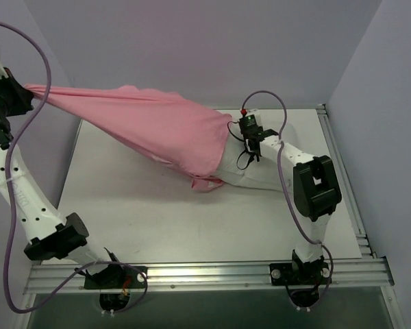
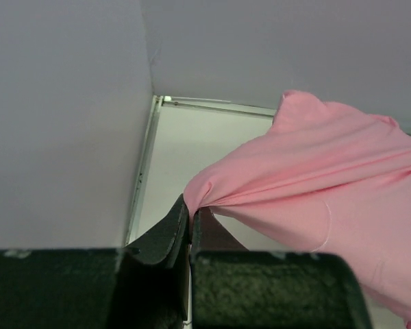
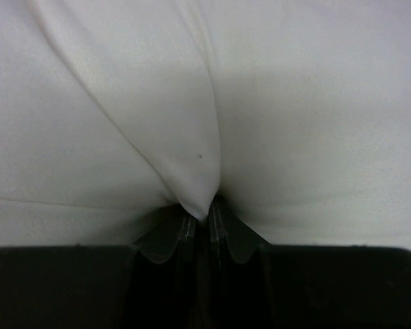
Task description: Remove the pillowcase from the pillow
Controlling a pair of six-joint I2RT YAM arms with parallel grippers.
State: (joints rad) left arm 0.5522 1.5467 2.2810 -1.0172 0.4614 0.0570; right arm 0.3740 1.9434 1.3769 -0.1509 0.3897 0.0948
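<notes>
Pink satin, top view: the pillowcase (image 1: 157, 127) is being held stretched into a long cone. Its long axis is running from upper left down to the right across the bench (image 1: 123, 205).
Left tool, top view: the left tool (image 1: 27, 94) is being held at the far left, beyond the bench edge, with the narrow end of the pillowcase gripped in it.
Right tool, top view: the right tool (image 1: 238, 139) is being pressed into the bare white end of the pillow (image 1: 260, 177), just right of the pillowcase mouth. Its grip cannot be told from here.
Deciding relation: the pillow is lying right of the left tool, on the line of the stretch. The left arm is being judged the one to draw the pillowcase off, further up and left, while the pillow is being anchored by the right.
Left wrist view: the left tool (image 2: 190, 212) is being pressed together on a gathered corner of the pillowcase (image 2: 315, 178), which is fanning out rightward above the bench (image 2: 192, 151). No pillow is being shown.
Right wrist view: the right tool (image 3: 207, 212) is being pressed together on a peaked fold of the pillow (image 3: 260, 103). No pink is being shown.
Between views: the right pinch is being confirmed only by its wrist camera. How much pillow is being left inside is being shown only from above.
</notes>
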